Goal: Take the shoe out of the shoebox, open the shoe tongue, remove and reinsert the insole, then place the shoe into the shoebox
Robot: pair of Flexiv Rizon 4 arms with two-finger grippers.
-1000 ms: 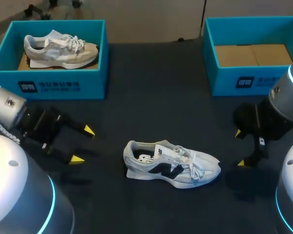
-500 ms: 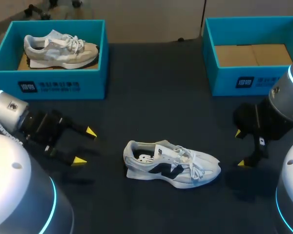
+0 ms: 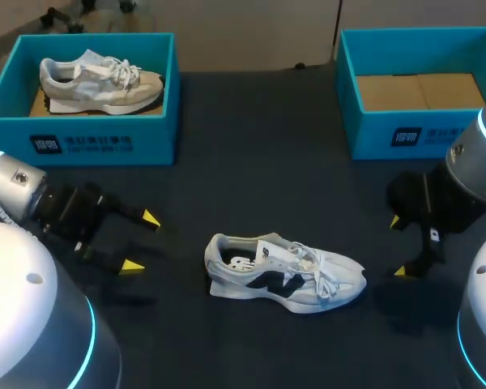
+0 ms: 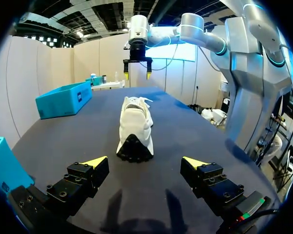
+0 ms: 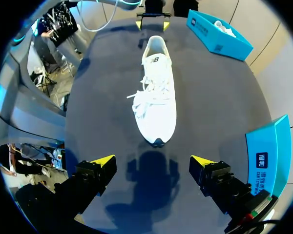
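Lying on the bench (image 3: 251, 162), the shoe (image 3: 285, 274) sits ahead of the left fingers (image 3: 149, 218) and right fingers (image 3: 402, 272), both pairs spread wide, empty.

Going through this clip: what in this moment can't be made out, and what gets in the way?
- Head view: inside the shoe the opening is dark, so how the insole sits is unclear.
- Left wrist view: its heel hides the tongue.
- Left wrist view: the left shoebox is cut off by the edge.
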